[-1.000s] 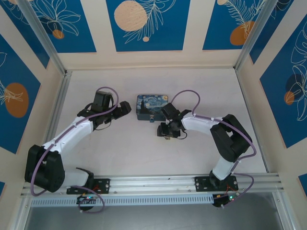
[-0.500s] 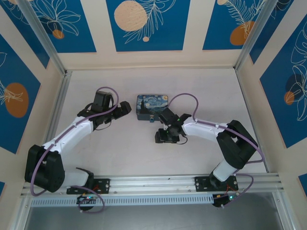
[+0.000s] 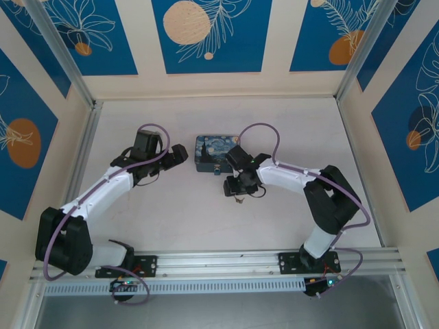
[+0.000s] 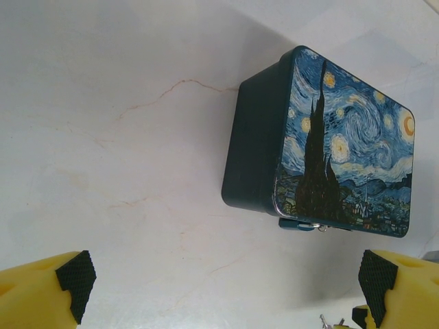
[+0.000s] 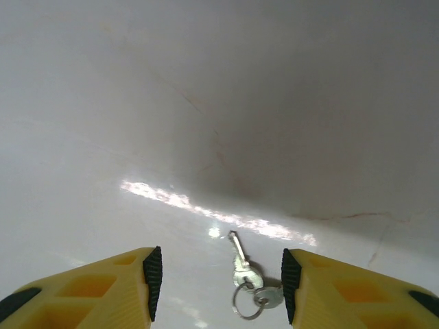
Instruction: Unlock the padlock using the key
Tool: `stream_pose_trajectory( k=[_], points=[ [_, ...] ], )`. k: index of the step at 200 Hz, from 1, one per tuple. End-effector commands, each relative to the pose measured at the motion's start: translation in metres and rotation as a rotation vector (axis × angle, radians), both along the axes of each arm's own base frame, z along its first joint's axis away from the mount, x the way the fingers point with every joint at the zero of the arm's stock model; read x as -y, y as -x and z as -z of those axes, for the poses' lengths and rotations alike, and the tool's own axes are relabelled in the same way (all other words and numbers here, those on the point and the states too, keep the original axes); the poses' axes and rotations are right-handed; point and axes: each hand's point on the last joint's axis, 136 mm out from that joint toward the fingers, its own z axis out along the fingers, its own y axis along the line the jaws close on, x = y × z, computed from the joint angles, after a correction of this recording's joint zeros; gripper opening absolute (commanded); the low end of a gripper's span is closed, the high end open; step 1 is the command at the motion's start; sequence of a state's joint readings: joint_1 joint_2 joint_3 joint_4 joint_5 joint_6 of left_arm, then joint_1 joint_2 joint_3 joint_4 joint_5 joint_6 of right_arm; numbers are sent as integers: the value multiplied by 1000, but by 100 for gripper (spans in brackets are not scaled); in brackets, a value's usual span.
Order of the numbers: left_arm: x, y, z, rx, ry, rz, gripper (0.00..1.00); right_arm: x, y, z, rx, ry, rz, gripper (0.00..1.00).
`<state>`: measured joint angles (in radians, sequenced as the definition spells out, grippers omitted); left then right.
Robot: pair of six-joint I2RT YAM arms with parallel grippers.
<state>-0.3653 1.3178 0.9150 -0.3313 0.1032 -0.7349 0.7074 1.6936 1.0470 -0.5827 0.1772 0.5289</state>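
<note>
Key (image 5: pixel 241 263) | between spread right fingers (image 5: pixel 123 288) | tin (image 4: pixel 343 147): Starry Night print

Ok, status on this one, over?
Left gripper open, facing the tin. Right gripper open, key on the table between its fingers. Padlock at the tin's edge, untouched. Nothing blocking the key.

Bright, even light falls from above; in my right wrist view a glare streak crosses the surface (image 5: pixel 82 123), soft shadow beyond it.

Silvery key (image 5: pixel 241 267) — dark blue padlock (image 4: pixel 295 223) — swirly blue-and-yellow tin (image 4: pixel 346 147)
</note>
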Motion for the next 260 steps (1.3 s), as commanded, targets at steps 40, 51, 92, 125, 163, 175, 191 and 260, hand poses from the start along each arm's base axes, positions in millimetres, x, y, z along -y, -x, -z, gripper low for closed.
stream_pose_trajectory(
  k=[40,51,92,125,163,175,191,260],
  points=[
    [3,-6,-17,31,3,-4,100,8,14,18,-27,96,-104,48],
    [4,-6,-17,30,3,-5,100,6,15,19,-25,105,-119,48],
    [4,-6,-17,27,4,-4,100,8,16,27,-36,145,-144,44],
    [4,-7,-18,30,3,-6,100,13,19,26,-37,154,-138,43],
    [5,-7,-17,26,3,-5,100,15,27,23,-35,148,-134,44],
    [6,-7,-17,26,4,-3,100,16,29,23,-33,149,-135,43],
    [7,-8,-18,28,5,-3,100,19,32,23,-37,153,-134,43],
    [9,-8,-15,23,4,1,100,18,31,28,-37,152,-133,41]
  ],
)
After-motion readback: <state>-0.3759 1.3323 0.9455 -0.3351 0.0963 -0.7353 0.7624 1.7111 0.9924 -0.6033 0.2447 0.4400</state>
